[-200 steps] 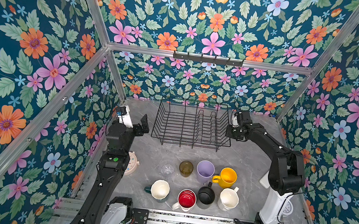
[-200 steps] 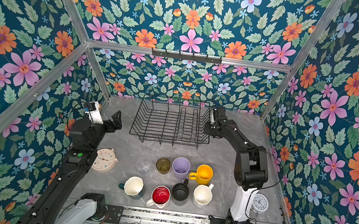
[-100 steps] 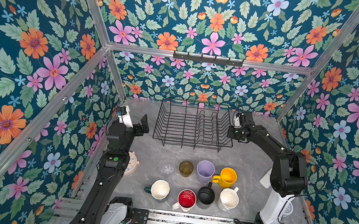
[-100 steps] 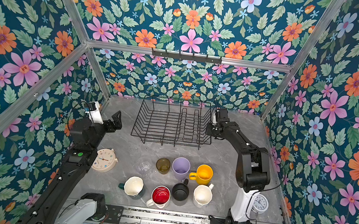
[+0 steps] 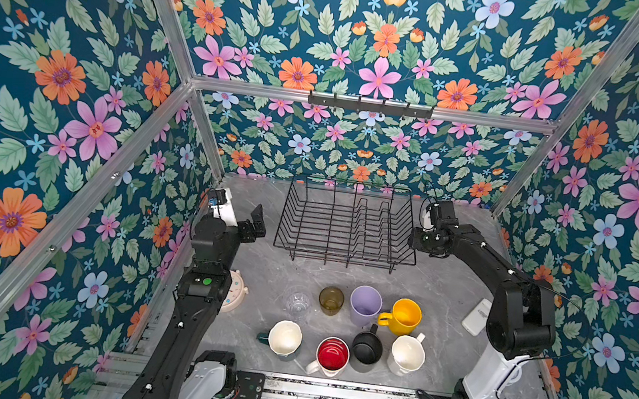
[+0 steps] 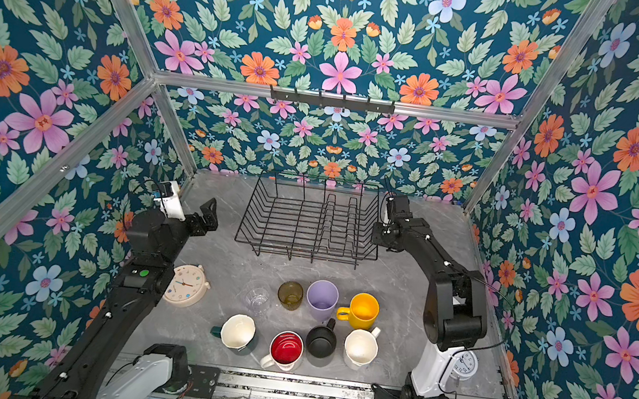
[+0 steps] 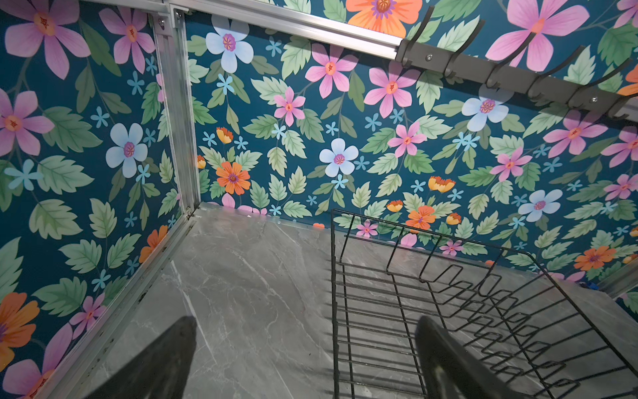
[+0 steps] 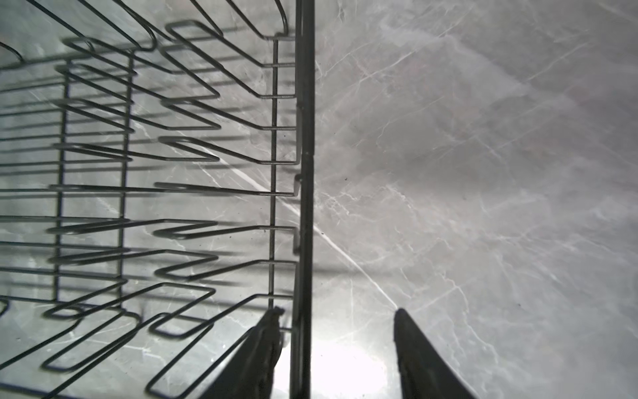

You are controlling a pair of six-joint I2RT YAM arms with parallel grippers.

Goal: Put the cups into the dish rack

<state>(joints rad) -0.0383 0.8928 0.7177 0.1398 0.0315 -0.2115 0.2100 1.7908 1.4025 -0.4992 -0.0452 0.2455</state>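
The black wire dish rack [image 5: 344, 254] [image 6: 305, 249] stands at the back of the grey table with nothing in it. The cups stand in two rows near the front: clear glass [image 5: 298, 302], olive tumbler [image 5: 331, 299], lilac tumbler [image 5: 365, 305], yellow mug [image 5: 405, 316], dark green mug [image 5: 285, 338], red-lined mug [image 5: 332, 355], black mug [image 5: 367, 347], cream mug [image 5: 407, 354]. My right gripper [image 5: 415, 240] [image 8: 336, 314] is open, its fingers straddling the rack's right rim wire [image 8: 303, 172] without clamping it. Left of the rack, my left gripper [image 5: 258, 222] [image 7: 307, 321] hangs open and holds nothing.
A cream round clock [image 6: 185, 285] lies beside the left arm. A white clock [image 6: 464, 364] sits behind the right arm's base. A hook rail [image 5: 370, 105] runs along the back wall. Floral walls close in on three sides.
My right gripper's jaws have opened and let go of the rack's right rim. The rack had shifted slightly to the right before that. The left arm has not moved.
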